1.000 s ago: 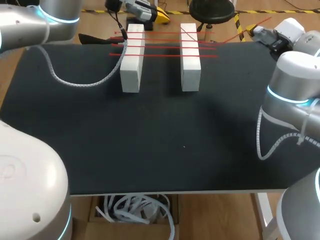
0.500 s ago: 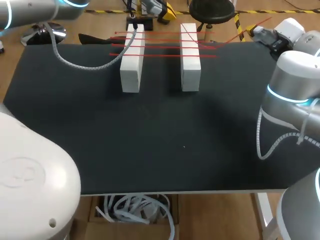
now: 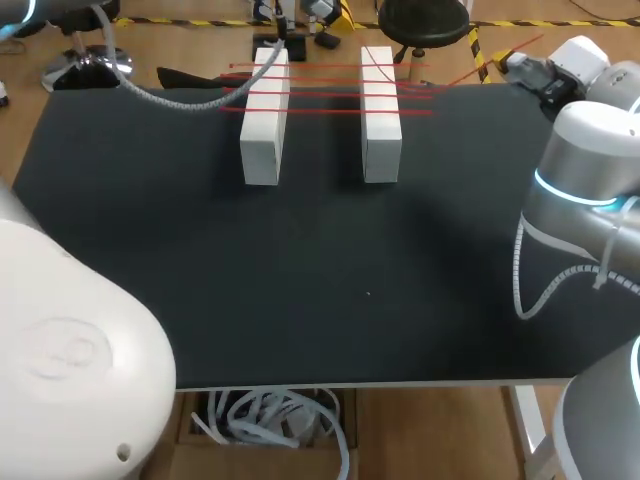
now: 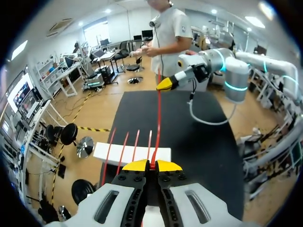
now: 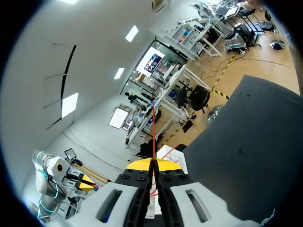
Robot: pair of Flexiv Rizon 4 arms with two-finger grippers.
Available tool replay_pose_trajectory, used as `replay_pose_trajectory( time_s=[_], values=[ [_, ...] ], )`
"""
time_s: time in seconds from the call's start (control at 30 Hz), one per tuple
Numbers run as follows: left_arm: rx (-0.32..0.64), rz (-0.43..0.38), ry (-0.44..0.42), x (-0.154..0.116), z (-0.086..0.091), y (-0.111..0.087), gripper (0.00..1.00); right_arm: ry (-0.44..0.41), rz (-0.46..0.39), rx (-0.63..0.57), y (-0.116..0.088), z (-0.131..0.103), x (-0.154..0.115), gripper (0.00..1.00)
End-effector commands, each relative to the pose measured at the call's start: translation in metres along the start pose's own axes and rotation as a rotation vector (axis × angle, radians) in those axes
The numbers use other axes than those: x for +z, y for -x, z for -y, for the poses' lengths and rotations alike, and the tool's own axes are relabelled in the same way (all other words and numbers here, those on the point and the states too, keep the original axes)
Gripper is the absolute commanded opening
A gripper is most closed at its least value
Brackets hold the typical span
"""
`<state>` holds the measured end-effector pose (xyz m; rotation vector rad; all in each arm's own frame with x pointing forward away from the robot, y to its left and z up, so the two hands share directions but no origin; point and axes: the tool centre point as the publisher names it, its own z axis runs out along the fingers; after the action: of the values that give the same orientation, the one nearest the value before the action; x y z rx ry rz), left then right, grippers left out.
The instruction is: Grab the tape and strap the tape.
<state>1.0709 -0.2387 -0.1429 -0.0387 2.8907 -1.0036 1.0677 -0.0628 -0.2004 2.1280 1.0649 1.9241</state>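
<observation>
Two white blocks (image 3: 263,130) (image 3: 380,125) stand side by side at the table's far edge, with several strands of red tape (image 3: 330,95) stretched across their tops. My left gripper (image 4: 151,165) is shut on a red tape strand (image 4: 158,118) that runs straight ahead to my right gripper's yellow tips (image 4: 165,83). In the head view the left gripper (image 3: 328,12) is beyond the far edge, behind the blocks. My right gripper (image 5: 154,163) is shut on the same tape (image 5: 153,127); it hangs at the far right corner (image 3: 508,63).
A flat black object (image 3: 185,77) lies left of the blocks at the far edge. The left arm's grey cable (image 3: 170,98) sags over that corner. The black table mat (image 3: 320,280) spreads in front of the blocks.
My left arm has lifted and swung away toward the far edge, its gripper sliding a little rightward behind the blocks. The right arm and the blocks have not moved.
</observation>
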Motion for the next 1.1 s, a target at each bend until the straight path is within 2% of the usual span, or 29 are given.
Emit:
replay_pose_trajectory(
  time_s=[0.03, 0.1, 0.3, 0.53, 0.6, 0.63, 0.67, 1.1],
  values=[
    [0.005, 0.016, 0.199, 0.005, 0.004, -0.004, 0.00, -0.003, 0.005, 0.000, -0.001, -0.001, 0.000, 0.00],
    [0.027, 0.020, 0.260, 0.007, 0.004, -0.006, 0.00, -0.003, 0.005, 0.000, -0.001, -0.001, 0.000, 0.00],
    [0.058, 0.021, 0.352, 0.016, 0.008, -0.005, 0.00, -0.003, 0.005, 0.000, -0.001, -0.001, 0.000, 0.00],
    [0.052, 0.000, 0.361, 0.022, 0.013, -0.002, 0.00, -0.003, 0.005, 0.000, -0.001, -0.001, 0.000, 0.00],
    [0.052, -0.031, 0.359, 0.024, 0.015, -0.001, 0.00, -0.003, 0.005, 0.000, -0.001, -0.001, 0.000, 0.00],
    [0.053, -0.036, 0.333, 0.026, 0.015, -0.001, 0.00, -0.003, 0.005, 0.000, -0.001, -0.001, 0.000, 0.00],
    [0.032, -0.034, 0.302, 0.026, 0.015, 0.000, 0.00, -0.003, 0.005, 0.000, -0.001, -0.001, 0.000, 0.00],
    [0.032, -0.034, 0.302, 0.026, 0.015, 0.000, 0.00, -0.003, 0.005, 0.000, -0.001, -0.001, 0.000, 0.00]
  ],
)
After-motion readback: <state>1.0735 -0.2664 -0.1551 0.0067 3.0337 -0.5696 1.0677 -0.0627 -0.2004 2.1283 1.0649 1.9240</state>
